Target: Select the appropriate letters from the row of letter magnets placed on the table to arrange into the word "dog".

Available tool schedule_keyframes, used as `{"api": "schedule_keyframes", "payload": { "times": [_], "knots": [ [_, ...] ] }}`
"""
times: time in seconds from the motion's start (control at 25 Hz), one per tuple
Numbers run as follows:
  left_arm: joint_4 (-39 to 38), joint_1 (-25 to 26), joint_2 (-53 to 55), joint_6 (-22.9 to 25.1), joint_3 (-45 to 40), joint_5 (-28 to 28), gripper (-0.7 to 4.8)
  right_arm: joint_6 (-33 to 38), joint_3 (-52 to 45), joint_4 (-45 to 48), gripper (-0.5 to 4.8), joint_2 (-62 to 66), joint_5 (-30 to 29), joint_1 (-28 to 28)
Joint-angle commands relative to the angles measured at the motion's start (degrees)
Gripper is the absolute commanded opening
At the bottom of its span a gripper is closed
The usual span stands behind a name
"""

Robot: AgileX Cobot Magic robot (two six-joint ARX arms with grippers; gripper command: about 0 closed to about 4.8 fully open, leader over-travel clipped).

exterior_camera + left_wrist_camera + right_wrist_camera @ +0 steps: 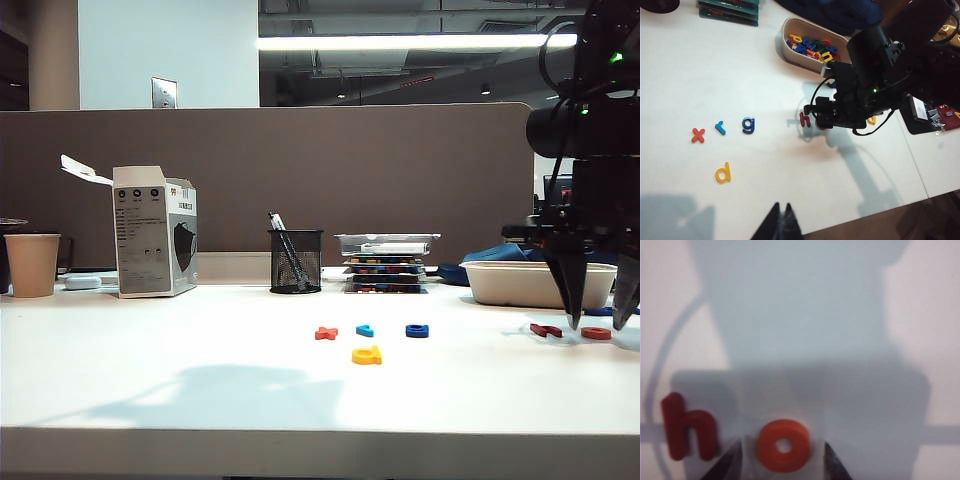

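On the white table lie an orange x, a light-blue letter and the dark blue g in a row. The yellow d sits just in front of them. At the right are a dark red h and the orange-red o. My right gripper points down over the o, open, one fingertip on each side with small gaps, beside the h. My left gripper is shut and empty, hovering near the table's front edge, short of the d and g.
A white tray of spare letters stands behind the right gripper. A mesh pen cup, a stack of flat boxes, a white carton and a paper cup line the back by the partition.
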Motion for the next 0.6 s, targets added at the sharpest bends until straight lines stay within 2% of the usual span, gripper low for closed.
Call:
{"api": "schedule_keyframes", "payload": {
  "times": [0.04,0.6],
  "knots": [
    [0.5,0.0,-0.2,0.2,0.3,-0.3,-0.02,-0.4,0.1,-0.5,2.03,0.3,-0.4,-0.3],
    [0.5,0.0,-0.2,0.2,0.3,-0.3,-0.02,-0.4,0.1,0.0,2.02,0.4,-1.9,-0.7]
  ]
}}
